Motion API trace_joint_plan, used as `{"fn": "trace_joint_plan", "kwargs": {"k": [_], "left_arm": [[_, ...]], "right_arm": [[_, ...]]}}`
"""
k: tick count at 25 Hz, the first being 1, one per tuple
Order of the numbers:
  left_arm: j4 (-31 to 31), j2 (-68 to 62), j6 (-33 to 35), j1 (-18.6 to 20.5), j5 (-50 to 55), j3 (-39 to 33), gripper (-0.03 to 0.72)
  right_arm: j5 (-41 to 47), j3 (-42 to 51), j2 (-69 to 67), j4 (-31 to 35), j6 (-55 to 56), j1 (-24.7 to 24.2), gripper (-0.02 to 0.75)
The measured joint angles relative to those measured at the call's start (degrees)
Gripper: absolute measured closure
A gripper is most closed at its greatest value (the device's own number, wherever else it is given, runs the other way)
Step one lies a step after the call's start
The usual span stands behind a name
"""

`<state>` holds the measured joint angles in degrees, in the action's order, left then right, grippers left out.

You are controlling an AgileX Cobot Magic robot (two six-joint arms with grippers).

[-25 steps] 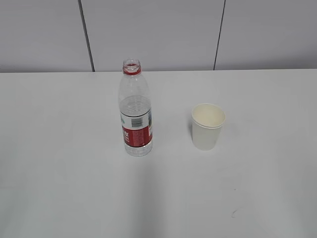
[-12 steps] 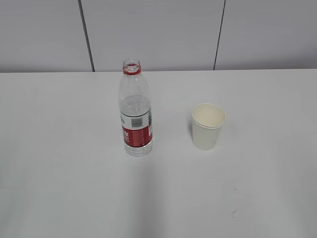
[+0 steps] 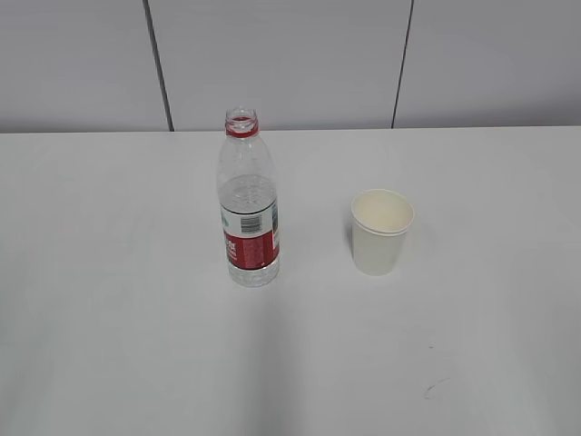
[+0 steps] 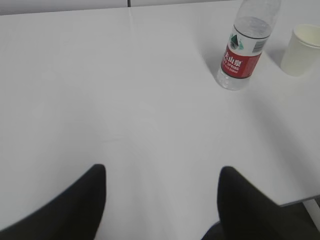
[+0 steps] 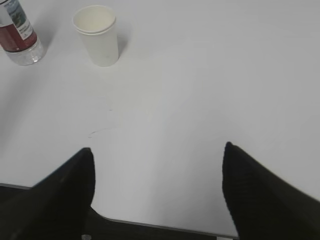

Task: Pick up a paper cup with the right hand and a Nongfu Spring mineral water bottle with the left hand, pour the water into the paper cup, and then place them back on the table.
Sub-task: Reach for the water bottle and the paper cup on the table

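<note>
Nearest to my left wrist camera, my left claw (image 4: pixel 161 200) hung with its two black fingers (image 4: pixel 75 210) spread wide at the bottom of the frame, nothing between them but bare white surface (image 4: pixel 125 100). My right claw (image 5: pixel 157 192) was the same in its own view — fingers (image 5: pixel 265 195) set well apart along the lower edge, holding nothing, over the near rim of the surface.

Farther out, the Nongfu Spring mineral water bottle (image 3: pixel 248 202) stood upright and uncapped, left of centre in the exterior view, its red-and-white label low on the body and clear water (image 3: pixel 247 193) showing inside. From my left wrist it sat in the upper right of the frame; from my right wrist only its lower part showed in the upper left corner.

Beside it to the right, apart and not touching, the paper cup (image 3: pixel 380 232) stood upright with its open mouth up — near the top edge left of centre in my right wrist view.

Behind both, at the top of the exterior view, ran a grey panelled wall (image 3: pixel 290 64).
</note>
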<state>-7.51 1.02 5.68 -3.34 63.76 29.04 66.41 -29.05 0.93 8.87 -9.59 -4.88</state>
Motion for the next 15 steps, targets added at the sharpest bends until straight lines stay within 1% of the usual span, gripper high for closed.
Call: {"fn": "trace_joint_plan", "kwargs": {"k": [6,11,15], "left_arm": [[-0.1,0.0,0.0,0.0,-1.2,0.6,0.249],[-0.2,0.0,1.9,0.0,-9.3,1.0,0.249],[-0.2,0.0,2.8,0.0,-15.7,1.0,0.249]], "right_arm": [[-0.4,0.1,0.0,0.4,-0.7,0.0,0.148],[-2.7,-0.4,0.0,0.4,-1.2,0.0,0.147],[-8.7,-0.4,0.0,0.4,-2.1,0.0,0.147]]}}
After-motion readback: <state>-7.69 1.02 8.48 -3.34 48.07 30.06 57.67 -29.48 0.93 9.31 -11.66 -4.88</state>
